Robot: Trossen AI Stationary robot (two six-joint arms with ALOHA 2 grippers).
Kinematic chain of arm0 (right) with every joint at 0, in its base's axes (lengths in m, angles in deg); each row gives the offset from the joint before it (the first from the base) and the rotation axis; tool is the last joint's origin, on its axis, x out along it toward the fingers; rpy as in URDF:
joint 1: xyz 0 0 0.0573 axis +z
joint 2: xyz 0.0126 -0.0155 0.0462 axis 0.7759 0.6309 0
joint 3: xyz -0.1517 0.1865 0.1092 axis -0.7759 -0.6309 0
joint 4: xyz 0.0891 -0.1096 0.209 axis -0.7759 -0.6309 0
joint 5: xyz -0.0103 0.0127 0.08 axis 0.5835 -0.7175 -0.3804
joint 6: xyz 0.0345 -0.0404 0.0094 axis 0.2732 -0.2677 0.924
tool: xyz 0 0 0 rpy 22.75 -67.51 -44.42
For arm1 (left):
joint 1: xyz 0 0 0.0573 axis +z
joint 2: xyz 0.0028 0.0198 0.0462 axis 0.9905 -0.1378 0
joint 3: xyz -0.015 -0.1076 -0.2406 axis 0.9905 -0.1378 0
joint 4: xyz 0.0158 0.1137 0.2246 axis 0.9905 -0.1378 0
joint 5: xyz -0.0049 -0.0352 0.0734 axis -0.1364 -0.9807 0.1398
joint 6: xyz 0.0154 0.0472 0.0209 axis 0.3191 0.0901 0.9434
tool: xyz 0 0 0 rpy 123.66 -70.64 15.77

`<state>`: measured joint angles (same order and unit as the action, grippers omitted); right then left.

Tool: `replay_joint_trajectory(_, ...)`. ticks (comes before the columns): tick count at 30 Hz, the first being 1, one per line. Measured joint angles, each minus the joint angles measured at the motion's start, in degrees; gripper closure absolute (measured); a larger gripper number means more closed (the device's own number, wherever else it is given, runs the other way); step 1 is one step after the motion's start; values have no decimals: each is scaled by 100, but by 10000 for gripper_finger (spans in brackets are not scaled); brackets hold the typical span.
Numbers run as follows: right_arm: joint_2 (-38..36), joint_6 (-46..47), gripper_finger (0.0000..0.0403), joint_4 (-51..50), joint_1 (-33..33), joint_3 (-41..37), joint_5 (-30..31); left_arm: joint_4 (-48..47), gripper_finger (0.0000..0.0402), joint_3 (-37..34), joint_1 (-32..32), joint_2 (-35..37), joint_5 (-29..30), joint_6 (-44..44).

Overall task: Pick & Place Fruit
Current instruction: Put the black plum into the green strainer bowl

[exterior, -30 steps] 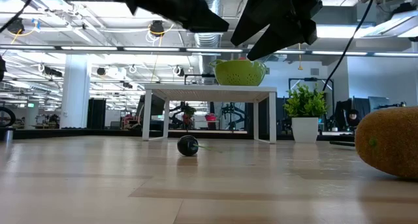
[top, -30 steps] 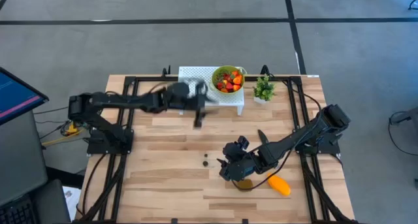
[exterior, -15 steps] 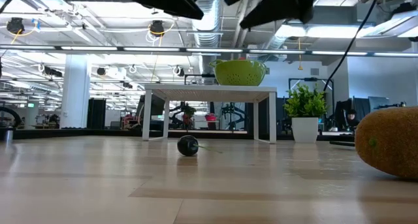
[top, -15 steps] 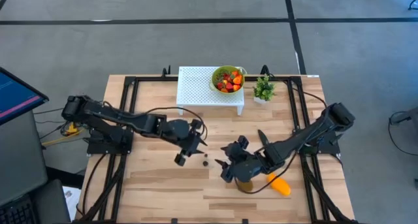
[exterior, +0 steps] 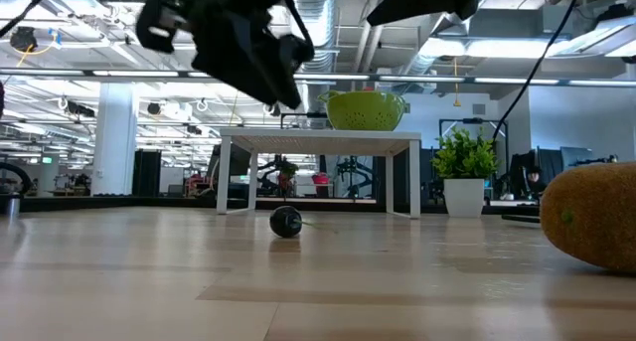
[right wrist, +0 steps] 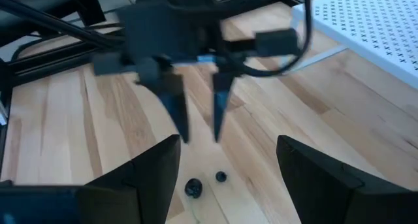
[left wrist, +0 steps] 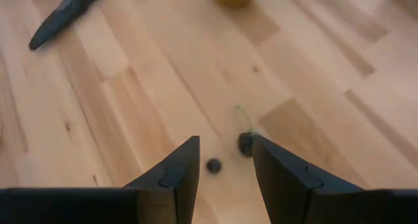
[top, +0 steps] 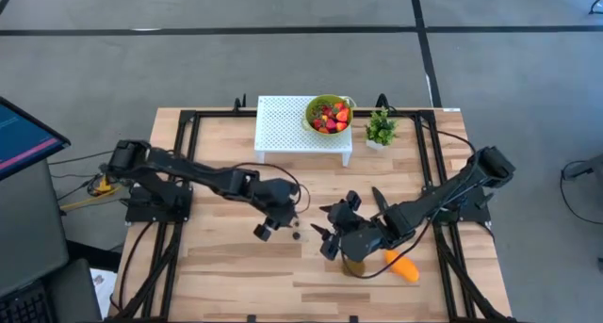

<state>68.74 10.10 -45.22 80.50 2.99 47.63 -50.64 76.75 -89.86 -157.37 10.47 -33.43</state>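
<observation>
Two small dark berries [left wrist: 213, 165] [left wrist: 245, 143] lie on the wooden table just past my left gripper's [left wrist: 225, 140] open fingertips. It hovers above them [top: 288, 216], tipped steeply down and touching nothing. In the low view one berry [exterior: 285, 222] rests on the table under it. My right gripper [top: 324, 234] hangs open and empty a little to the right, facing the left one. The brown kiwi [top: 353, 265] and the orange mango [top: 403, 267] lie on the table beneath the right arm. A green bowl [top: 329, 114] of red and orange fruit stands on the white stand [top: 283, 125].
A black knife [top: 379, 199] lies on the table beside the right arm. A small potted plant [top: 381, 128] stands at the stand's right. Black frame rails [top: 184, 172] run along both table sides. Bare wood lies toward the near left.
My left gripper has swung from beside the white stand toward the near edge and the table's middle. It has come down over the two berries and tipped steeply downward. My right gripper has risen a little. The fruit has not moved.
</observation>
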Motion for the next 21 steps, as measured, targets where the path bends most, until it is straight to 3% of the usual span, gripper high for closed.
replay_joint_trajectory(10, 0, 15, 155, 26, 32, 0, 1, 35, 266, 2, 406, -459, -649, 392)
replay_joint_trajectory(21, 4, 17, 155, 81, 32, 0, -2, 226, 266, 2, 462, -1003, -652, 789)
